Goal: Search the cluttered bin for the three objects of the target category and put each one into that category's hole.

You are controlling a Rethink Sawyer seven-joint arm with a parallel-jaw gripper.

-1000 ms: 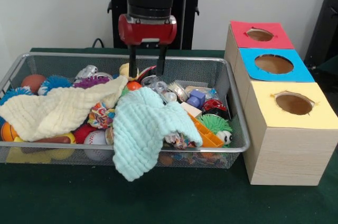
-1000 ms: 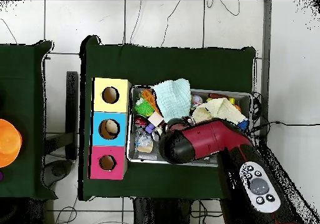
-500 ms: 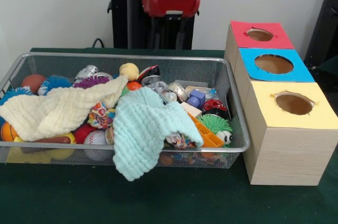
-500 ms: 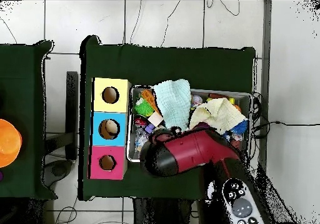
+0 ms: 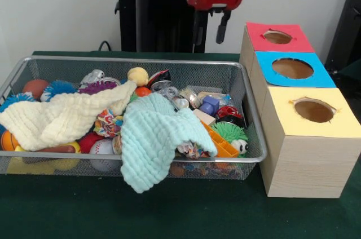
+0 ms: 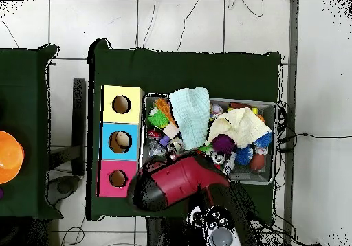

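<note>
My gripper (image 5: 208, 40) hangs open and empty above the back right corner of the wire bin (image 5: 255, 137), left of the red-topped box (image 5: 277, 37). In the overhead view only the red arm head (image 6: 159, 188) shows, beside the red box (image 6: 118, 179); the gripper is hidden under it. The bin holds a jumble: a yellow ball (image 5: 136, 75), a baseball (image 5: 102, 147), spiky balls (image 5: 229, 132), small metal cans (image 5: 163, 87), a purple block (image 5: 210, 103). A mint cloth (image 5: 153, 135) hangs over the front rim and a cream cloth (image 5: 65, 116) covers the left side.
Three boxes stand in a row right of the bin, each with a round hole on top: red, blue (image 5: 293, 69), yellow (image 5: 313, 110). An orange round object (image 6: 9, 157) sits off the table at the overhead view's left edge.
The gripper has risen out of the bin's back middle and swung toward the red box. Nothing came up with it. The bin's contents look the same.
</note>
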